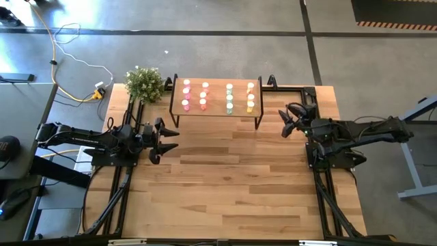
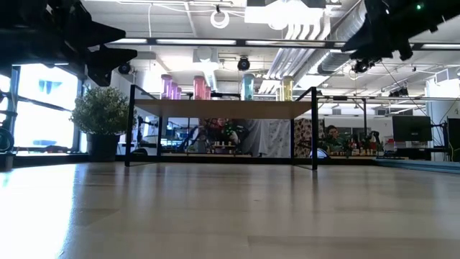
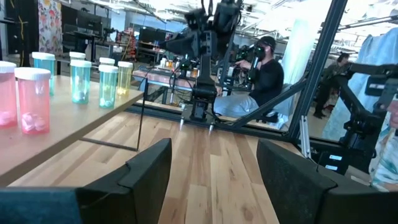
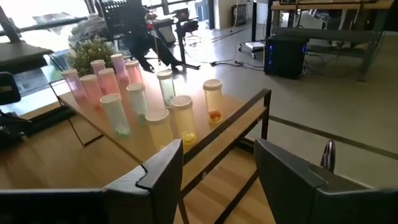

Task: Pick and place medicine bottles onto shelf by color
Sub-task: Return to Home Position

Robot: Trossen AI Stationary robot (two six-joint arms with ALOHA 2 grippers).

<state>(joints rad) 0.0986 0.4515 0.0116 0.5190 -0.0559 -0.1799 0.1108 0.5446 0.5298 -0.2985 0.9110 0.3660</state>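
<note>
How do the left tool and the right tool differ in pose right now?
The left tool points right from the left side of the table; the right tool points left from its right side. The left tool sits off the end of the shelf holding the pink bottles, the right tool off the end holding the yellow bottles. Both are open, empty and clear of the shelf.

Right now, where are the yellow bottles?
High view: the yellow bottles stand in a row at the right end of the shelf, beside the pale green bottles, nearest the right gripper.
</note>
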